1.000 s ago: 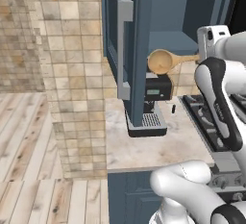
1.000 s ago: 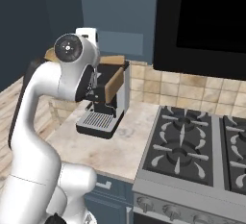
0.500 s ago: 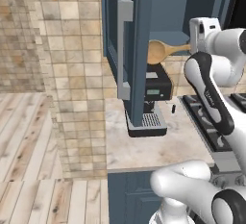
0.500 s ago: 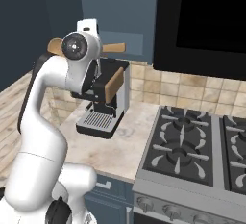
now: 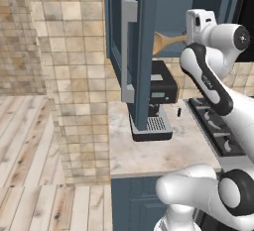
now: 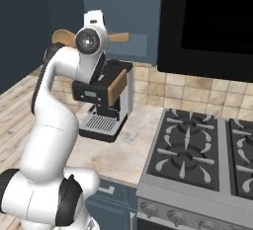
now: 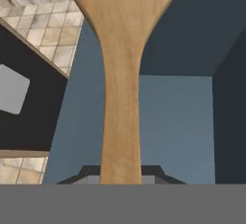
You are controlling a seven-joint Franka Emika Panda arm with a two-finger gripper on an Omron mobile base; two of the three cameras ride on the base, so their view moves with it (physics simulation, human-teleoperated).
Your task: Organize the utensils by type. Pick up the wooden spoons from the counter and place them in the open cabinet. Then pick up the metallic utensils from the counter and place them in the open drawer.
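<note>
My gripper (image 5: 188, 38) is shut on the handle of a light-brown wooden spoon (image 5: 166, 42), held level and high with its bowl pointing left across the front of the open dark blue cabinet (image 5: 149, 36). In the right base view the wooden spoon (image 6: 63, 36) sticks out on both sides of my white hand. The hand view looks past the wooden spoon (image 7: 120, 74) into the cabinet's blue inside (image 7: 178, 122). Below lies the beige counter (image 5: 144, 153). The metallic utensils and the drawer are out of view.
The cabinet door (image 5: 141, 51), with a grey bar handle (image 5: 128, 51), stands open at the spoon's left. A black coffee machine (image 5: 158, 93) sits on the counter under the cabinet, with a small dark piece (image 5: 178, 112) beside it. A gas stove (image 6: 197, 147) is at the right.
The arm has lifted the spoon higher, from just above the coffee machine up to the level of the cabinet opening. The grip has stayed the same.
</note>
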